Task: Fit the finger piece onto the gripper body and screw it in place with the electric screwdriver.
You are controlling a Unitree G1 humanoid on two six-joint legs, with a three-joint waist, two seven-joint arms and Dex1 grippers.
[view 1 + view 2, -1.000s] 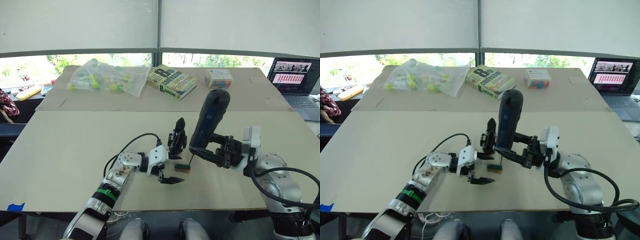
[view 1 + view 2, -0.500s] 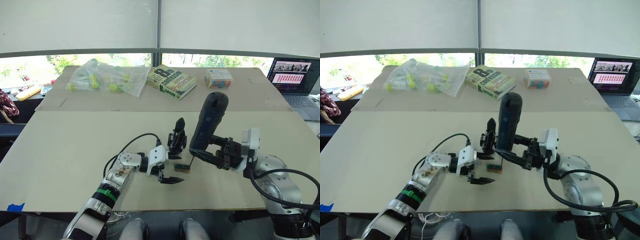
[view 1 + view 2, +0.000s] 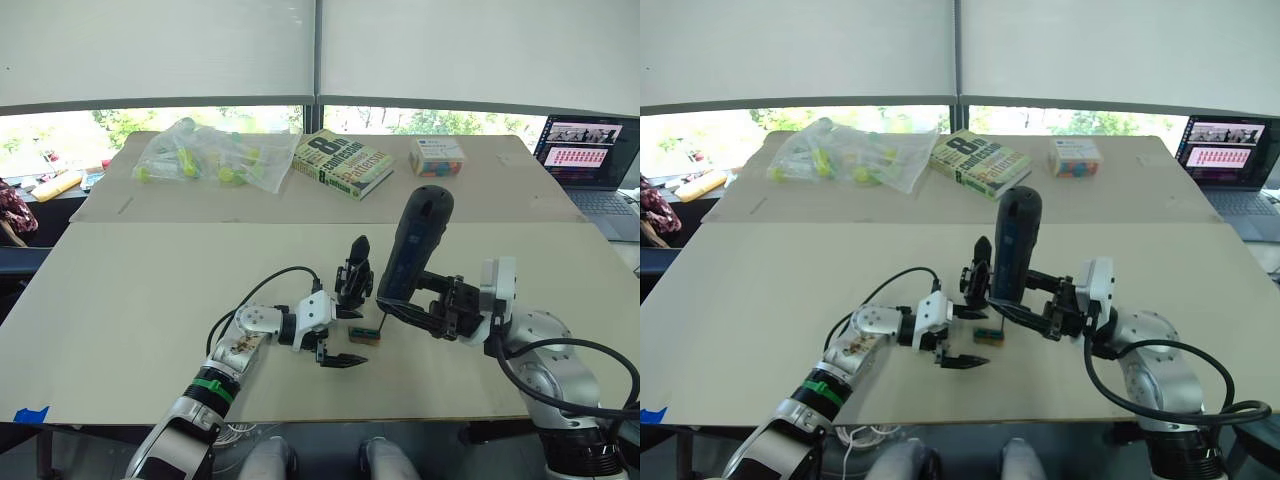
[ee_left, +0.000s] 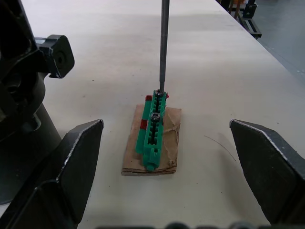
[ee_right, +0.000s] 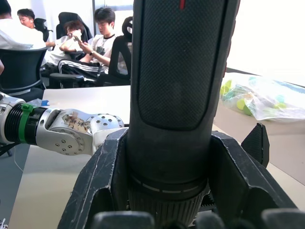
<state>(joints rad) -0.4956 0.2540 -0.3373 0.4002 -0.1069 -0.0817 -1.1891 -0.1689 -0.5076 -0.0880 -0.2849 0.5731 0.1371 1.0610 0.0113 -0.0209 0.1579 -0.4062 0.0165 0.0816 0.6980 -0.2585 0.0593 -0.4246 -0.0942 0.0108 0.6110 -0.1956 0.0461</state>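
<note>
Centre of the frame: the right gripper (image 3: 437,312) clenches the electric screwdriver (image 3: 415,247) w/ jaws wrapped tight round its barrel, tool leaning slightly, thin bit (image 4: 163,45) aimed down at a green screw holder (image 4: 154,129) on a scrap of cardboard (image 4: 171,148). In the left wrist view the bit tip touches the far end of the holder, right at a screw; a second screw (image 4: 155,115) sits mid-strip.

Just left of the tool stands the gripper body (image 3: 353,283), upright w/ its pointed finger up, beside the left gripper (image 3: 338,337). That gripper's jaws are spread wide & hold nothing; one finger (image 4: 71,167) rests low near the body's base.

Progress, judged from this: early-to-mid. The driver looks to be collecting a screw, so fastening isn't begun. Can't tell whether the finger piece is seated on the body, as it isn't separable from the black assembly here. Left to do: lift the screw, carry it to the body, drive it in.

Upper frame: a book (image 3: 343,163), a plastic bag (image 3: 205,155), a small box (image 3: 437,157); laptop (image 3: 590,160) at right edge.
</note>
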